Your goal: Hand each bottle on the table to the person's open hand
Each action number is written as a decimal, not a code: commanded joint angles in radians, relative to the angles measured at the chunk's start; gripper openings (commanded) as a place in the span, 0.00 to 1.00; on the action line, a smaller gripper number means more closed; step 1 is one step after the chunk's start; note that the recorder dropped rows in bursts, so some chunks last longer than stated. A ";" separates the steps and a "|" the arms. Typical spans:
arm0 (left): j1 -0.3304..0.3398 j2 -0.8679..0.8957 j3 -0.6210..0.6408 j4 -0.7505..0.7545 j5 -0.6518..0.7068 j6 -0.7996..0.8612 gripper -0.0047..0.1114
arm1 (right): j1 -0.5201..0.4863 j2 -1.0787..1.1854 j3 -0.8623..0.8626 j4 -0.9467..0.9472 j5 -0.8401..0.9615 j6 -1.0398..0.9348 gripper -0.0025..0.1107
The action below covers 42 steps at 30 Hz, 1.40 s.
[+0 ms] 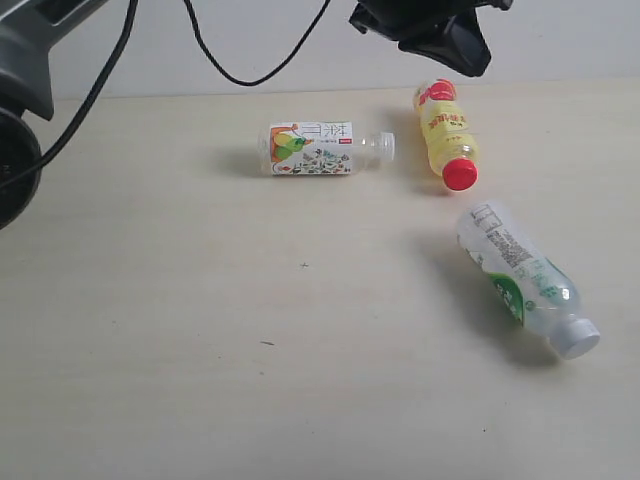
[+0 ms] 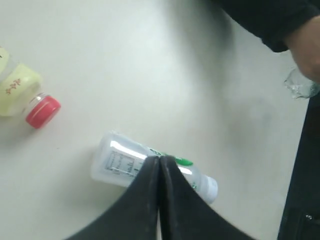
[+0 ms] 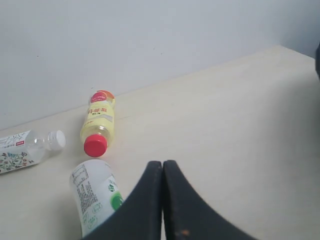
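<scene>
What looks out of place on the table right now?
All three bottles lie on their sides: the fruit-print bottle, the yellow bottle and the green-white bottle, each pointing a different way. All are capped, nothing has spilled, and no damage is visible.

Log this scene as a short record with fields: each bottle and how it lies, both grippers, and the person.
bottles on table: three, all lying on their sides, apart from each other
fruit-print bottle: cap pointing toward the yellow bottle
yellow bottle: red cap
green-white bottle: white cap
left gripper: fingers shut, holding nothing
right gripper: fingers shut, holding nothing
person's hand: partly in the left wrist view, below a dark sleeve; open or not cannot be told
clear object: at that hand, cut off, not identifiable
</scene>
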 commanded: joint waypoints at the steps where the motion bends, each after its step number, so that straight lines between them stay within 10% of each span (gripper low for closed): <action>1: -0.005 -0.051 0.028 0.022 0.002 0.054 0.04 | 0.002 -0.005 0.005 -0.001 -0.010 -0.003 0.02; 12: 0.018 -0.250 0.514 -0.019 -0.016 0.300 0.04 | 0.002 -0.005 0.005 -0.001 -0.010 -0.001 0.02; 30: 0.082 -1.077 1.803 -0.161 -1.116 0.468 0.04 | 0.002 -0.005 0.005 -0.001 -0.007 -0.003 0.02; 42: 0.082 -1.704 2.298 -0.221 -1.262 0.353 0.04 | 0.002 -0.005 0.005 -0.001 -0.087 -0.003 0.02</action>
